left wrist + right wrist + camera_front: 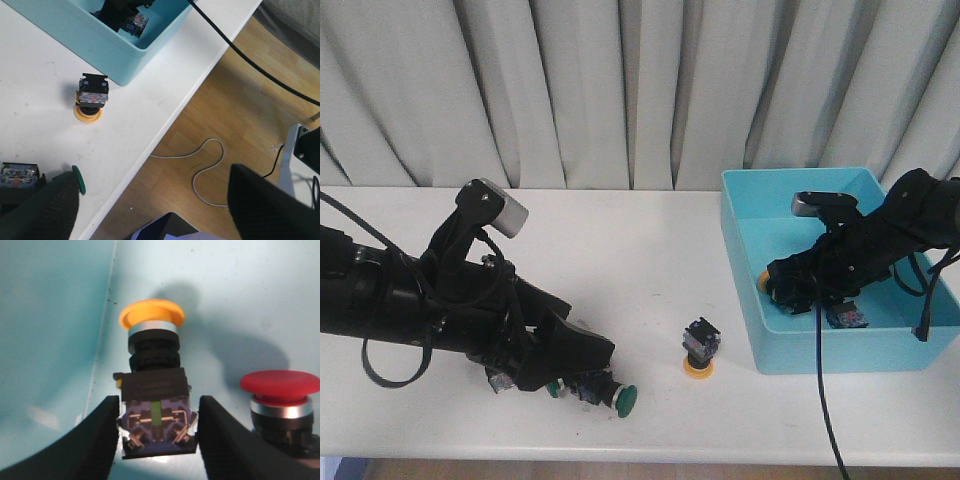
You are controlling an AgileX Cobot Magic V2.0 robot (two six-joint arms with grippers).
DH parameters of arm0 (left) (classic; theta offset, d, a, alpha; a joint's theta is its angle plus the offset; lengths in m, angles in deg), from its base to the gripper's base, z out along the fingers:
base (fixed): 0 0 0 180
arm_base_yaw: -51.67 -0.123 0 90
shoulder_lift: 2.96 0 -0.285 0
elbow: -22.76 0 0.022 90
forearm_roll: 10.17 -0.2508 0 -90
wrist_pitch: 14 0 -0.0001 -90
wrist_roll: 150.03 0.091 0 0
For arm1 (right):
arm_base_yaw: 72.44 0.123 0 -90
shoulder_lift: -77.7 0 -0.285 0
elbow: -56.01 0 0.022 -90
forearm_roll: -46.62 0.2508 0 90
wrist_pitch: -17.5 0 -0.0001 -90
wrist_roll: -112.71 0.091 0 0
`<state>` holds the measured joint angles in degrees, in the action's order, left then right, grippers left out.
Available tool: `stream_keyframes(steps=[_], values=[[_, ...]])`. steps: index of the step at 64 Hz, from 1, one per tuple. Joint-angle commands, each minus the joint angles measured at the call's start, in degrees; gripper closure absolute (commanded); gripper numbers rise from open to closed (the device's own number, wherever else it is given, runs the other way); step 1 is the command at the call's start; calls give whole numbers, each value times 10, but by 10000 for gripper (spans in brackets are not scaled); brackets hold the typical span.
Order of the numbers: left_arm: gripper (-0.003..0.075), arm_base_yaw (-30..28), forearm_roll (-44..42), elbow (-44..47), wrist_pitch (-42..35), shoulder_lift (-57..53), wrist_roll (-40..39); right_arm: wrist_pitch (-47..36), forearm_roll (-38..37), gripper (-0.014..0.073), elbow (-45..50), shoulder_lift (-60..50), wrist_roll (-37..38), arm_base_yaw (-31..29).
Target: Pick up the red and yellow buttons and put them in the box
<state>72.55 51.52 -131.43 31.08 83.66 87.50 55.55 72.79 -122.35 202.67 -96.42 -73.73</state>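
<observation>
We see the turquoise box (745, 300) at the right of the white surface (640, 260), its near wall close to the surface's near edge. Its plain plastic walls stand tall and smooth. The right gripper (159, 432) is down inside the box, near its left wall. In the right wrist view its two dark textured fingers (97, 435) flank the blocky body of a yellow button (152, 390) lying on the box floor — the jaws sit close on either side, but we cannot tell whether they actually press it. Its round mushroom cap rests against the foot of the wall. Just beside it in the box is a red button (280, 385), its domed cap above a silver collar.

A second yellow button (700, 350) stands cap-down on the open surface, just left of the box and apart from it, dark square body upward. Bare surface lies all around it.

At the near left, the left gripper (150, 200) is held well up, its black arm stretched across the surface. Its jaws are spread wide with nothing between them, pointing past the near edge toward the wooden floor (240, 115). A green-capped button (623, 398) lies right under it near that edge, with another blocky switch body (19, 176) beside it.

Grey pleated curtains (620, 90) hang behind the far edge — the middle of the surface is open.
</observation>
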Motion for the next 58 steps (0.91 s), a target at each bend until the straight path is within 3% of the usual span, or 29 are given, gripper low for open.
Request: stream_keyframes(steps=[1, 14, 35, 58], values=[[137, 2, 26, -15, -1, -15, 0, -4, 9, 161, -18, -34, -1, -1], [137, 2, 24, -15, -2, -15, 0, 38, 0, 160, -18, -78, 1, -1], [137, 2, 5, -15, -4, -15, 0, 145, -84, 235, -6, -278, 67, 19], [137, 2, -15, -15, -9, -15, 0, 139, -222, 235, 179, -552, 183, 75]])
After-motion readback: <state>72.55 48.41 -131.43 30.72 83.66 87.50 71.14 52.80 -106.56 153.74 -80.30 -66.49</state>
